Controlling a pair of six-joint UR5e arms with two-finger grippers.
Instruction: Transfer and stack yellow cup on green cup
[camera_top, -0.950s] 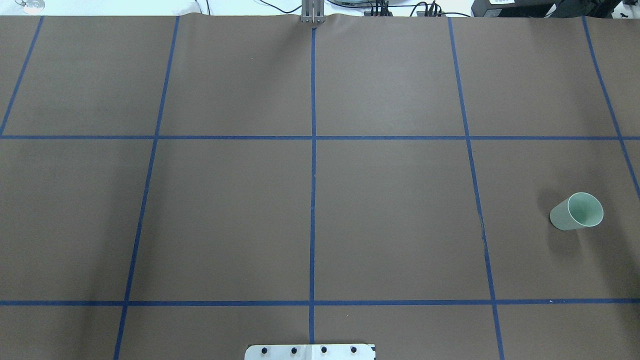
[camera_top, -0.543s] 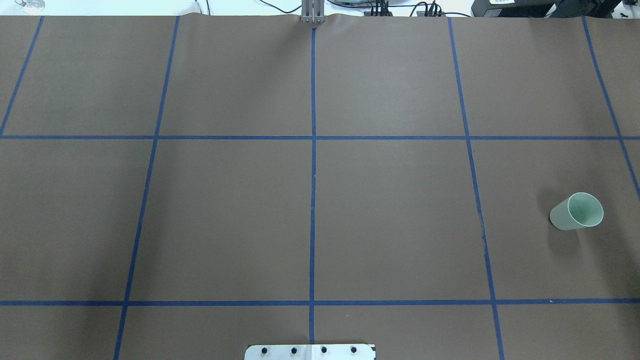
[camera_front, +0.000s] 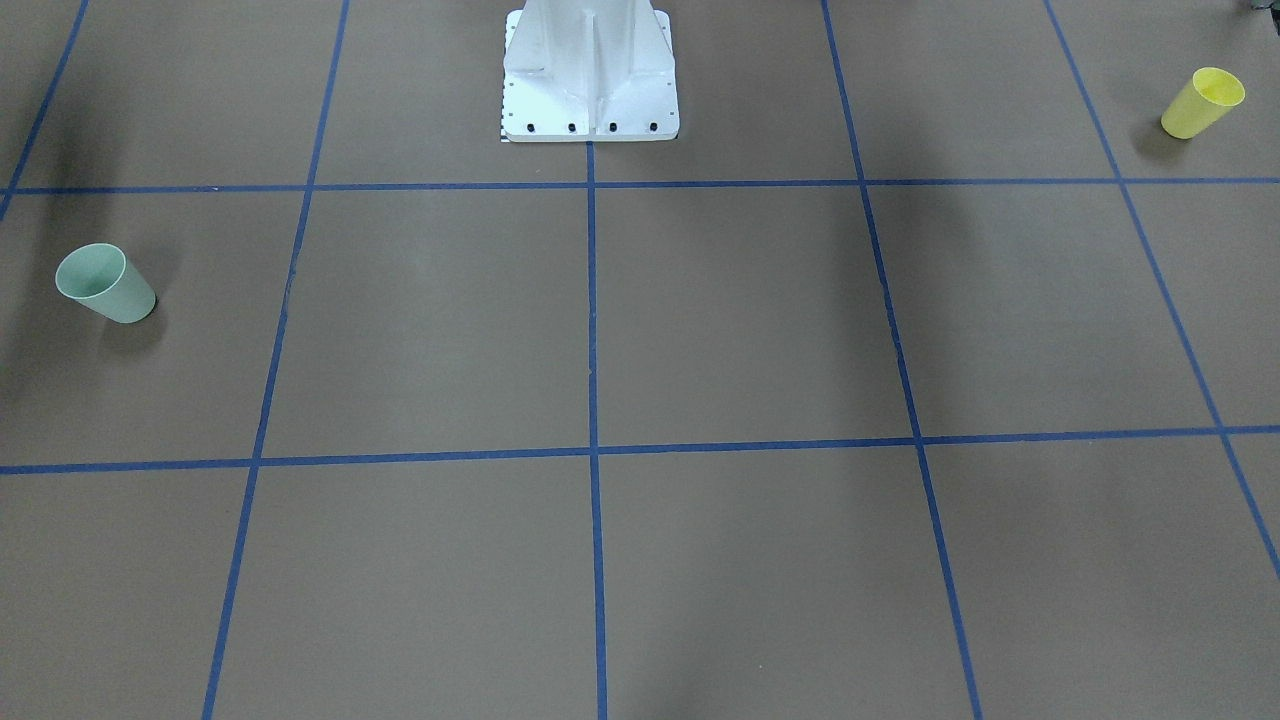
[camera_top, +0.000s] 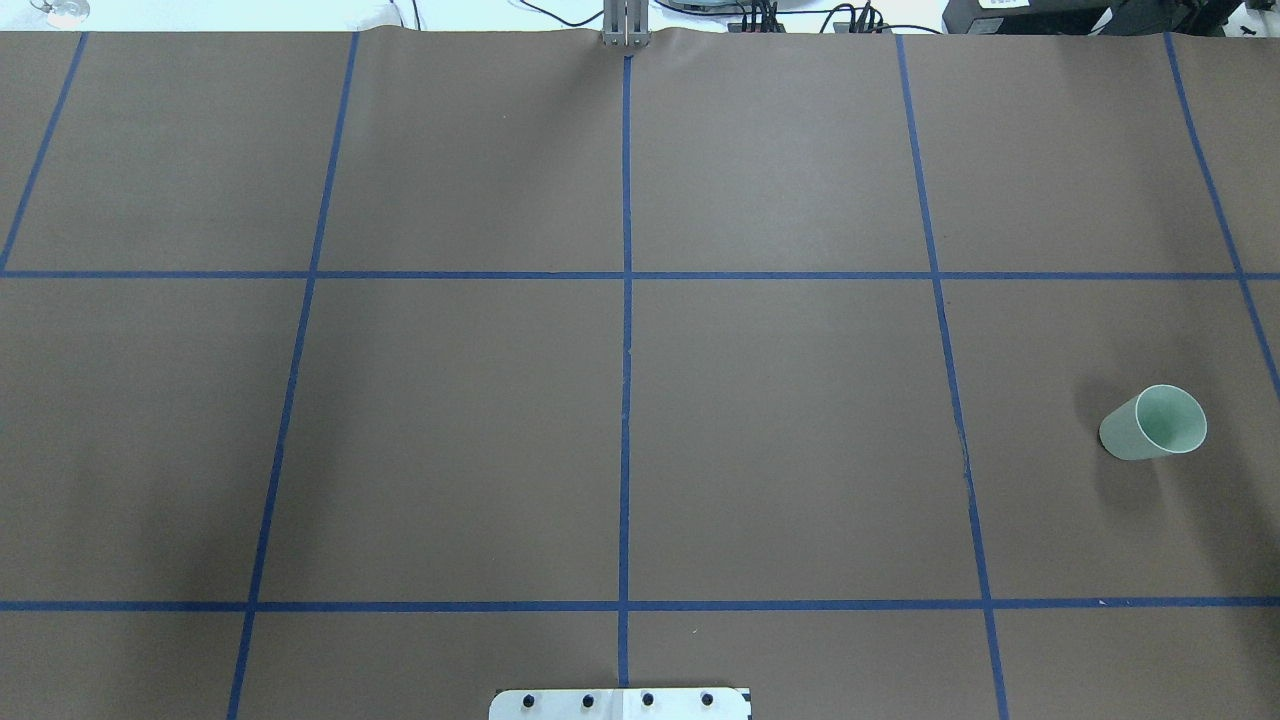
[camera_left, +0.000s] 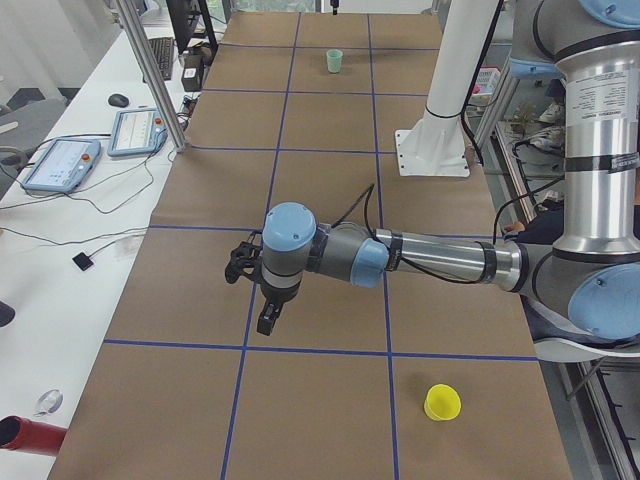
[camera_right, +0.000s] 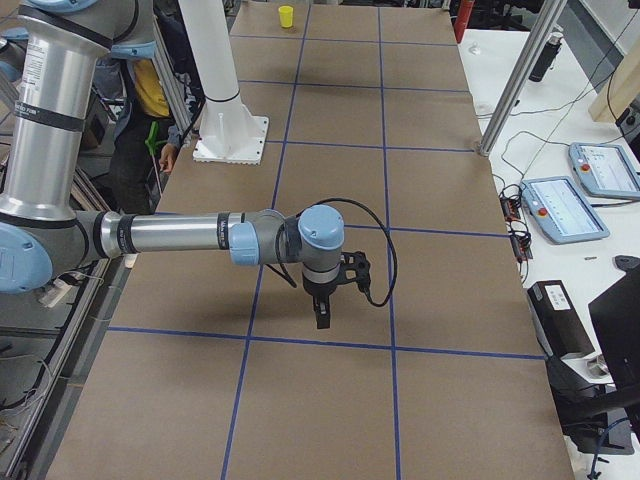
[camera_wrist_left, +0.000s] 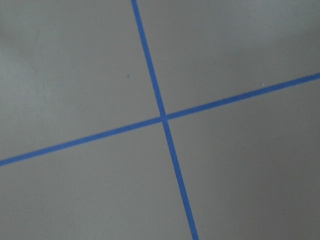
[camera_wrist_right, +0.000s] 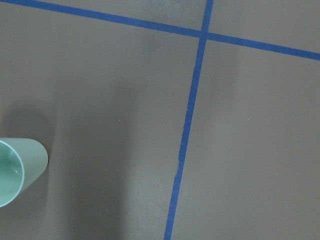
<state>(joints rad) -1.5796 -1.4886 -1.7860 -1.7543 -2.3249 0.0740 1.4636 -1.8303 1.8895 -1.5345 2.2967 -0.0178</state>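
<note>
While hung above the desk (camera_top: 450, 430), apart from both cups: left gripper (camera_left: 268, 318) and right gripper (camera_right: 322, 312), pointing down; jaws spread or pressed together, cannot tell. Upright at opposite desk ends: yellow cup (camera_front: 1202, 103), green cup (camera_front: 105, 284); between them, white pedestal (camera_front: 590, 70) and blue tape grid (camera_front: 592, 300).

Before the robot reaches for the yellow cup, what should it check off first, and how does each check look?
1. The yellow cup stands upright, mouth up, nothing touching it: ok.
2. The green cup stands upright with nothing inside: ok.
3. Sides known: yellow cup on the robot's left, green cup on its right: ok.
4. The left gripper is open enough to take the cup: cannot tell; it shows only from the side.
5. The right gripper is ready to receive: cannot tell, for the same reason.
6. People out of reach: probably not ok; a person stands close behind the robot.
</note>
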